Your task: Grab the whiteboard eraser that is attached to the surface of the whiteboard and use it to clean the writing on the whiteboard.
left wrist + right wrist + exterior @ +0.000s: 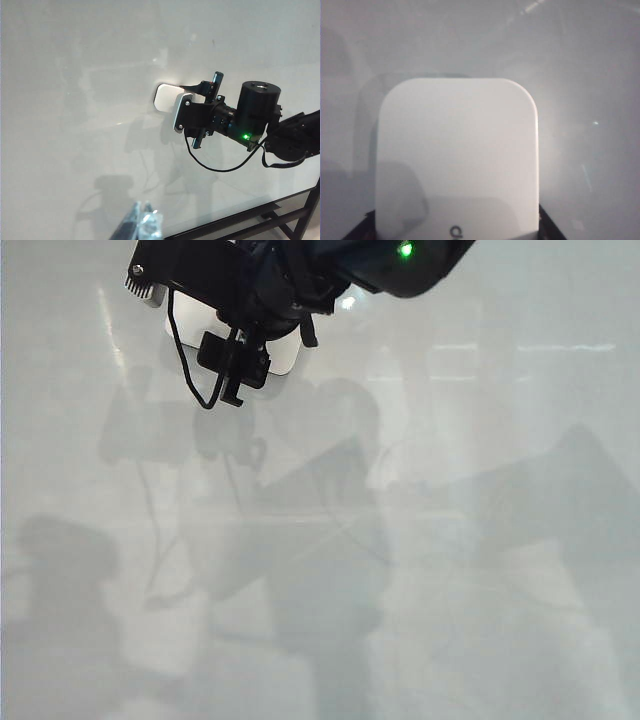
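The whiteboard (480, 540) is a glossy pale grey surface that fills every view. My right gripper (205, 312) reaches in at the top of the exterior view and is shut on the whiteboard eraser (287, 352), a white block with rounded corners lying against the board. In the right wrist view the eraser (457, 155) sits between the dark fingers (549, 226) of the right gripper (457, 227). The left wrist view shows that gripper (176, 101) clasping the eraser (165, 97) from afar. My left gripper (144, 220) hovers apart from it, tips together. The writing is out of view.
The right arm's black wrist with a green light (245, 136) and a looping cable (220, 167) stands over the board. A black frame bar (250, 216) runs along the board's edge. Arm shadows and reflections (320, 570) lie across the surface.
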